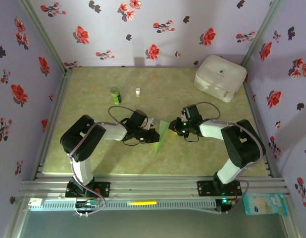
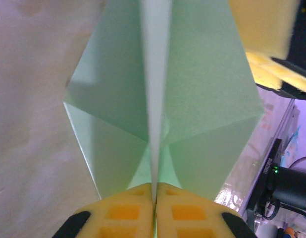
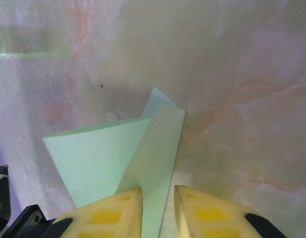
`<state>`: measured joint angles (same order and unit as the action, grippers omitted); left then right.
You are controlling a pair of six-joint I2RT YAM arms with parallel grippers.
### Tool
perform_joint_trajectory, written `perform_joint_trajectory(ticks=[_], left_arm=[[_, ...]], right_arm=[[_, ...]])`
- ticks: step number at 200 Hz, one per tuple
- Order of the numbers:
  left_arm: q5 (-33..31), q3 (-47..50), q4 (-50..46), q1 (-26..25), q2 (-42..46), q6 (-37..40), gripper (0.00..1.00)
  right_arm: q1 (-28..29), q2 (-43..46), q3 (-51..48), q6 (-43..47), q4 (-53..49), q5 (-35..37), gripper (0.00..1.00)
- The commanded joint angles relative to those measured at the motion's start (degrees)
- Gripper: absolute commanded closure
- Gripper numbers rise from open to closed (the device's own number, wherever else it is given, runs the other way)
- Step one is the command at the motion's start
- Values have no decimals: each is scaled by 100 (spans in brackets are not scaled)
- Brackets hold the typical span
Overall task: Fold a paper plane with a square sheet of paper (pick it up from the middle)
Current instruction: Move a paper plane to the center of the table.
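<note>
The light green paper plane [image 1: 161,134] hangs between the two grippers at the middle of the table, its pointed tip aimed toward the near edge. My left gripper [image 1: 152,135] is shut on the plane's centre fold; in the left wrist view the yellow pads [image 2: 123,210] press together on the thin upright crease of the plane [image 2: 202,99], whose wings spread out to both sides. My right gripper [image 1: 174,127] stands open at the plane's other side. In the right wrist view one wing [image 3: 93,153] passes between its parted fingers [image 3: 158,196], with a gap beside the paper.
A small bright green bottle [image 1: 115,94] and a tiny white bottle [image 1: 138,91] stand at the back left. A white rounded case [image 1: 220,77] sits in the back right corner. Floral walls close in three sides, and a metal rail [image 1: 153,186] runs along the near edge.
</note>
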<state>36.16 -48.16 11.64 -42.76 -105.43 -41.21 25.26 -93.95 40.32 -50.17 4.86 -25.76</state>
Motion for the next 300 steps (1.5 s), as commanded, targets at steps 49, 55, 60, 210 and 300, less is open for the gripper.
perform_joint_trajectory(ticks=[49,55,60,210,300], left_arm=[[-1429,20,-645,-69,808,171,100],[-1716,14,-786,-82,932,219,100],[-1921,3,-927,-98,1018,261,100],[-4284,-789,-3261,-430,986,397,99],[-4258,-984,-3408,-483,660,354,93]], right_arm=[[34,406,96,55,-348,398,75],[40,463,92,69,-374,450,75],[34,502,88,78,-381,481,75],[217,677,154,-146,65,248,72],[225,433,168,-204,120,147,72]])
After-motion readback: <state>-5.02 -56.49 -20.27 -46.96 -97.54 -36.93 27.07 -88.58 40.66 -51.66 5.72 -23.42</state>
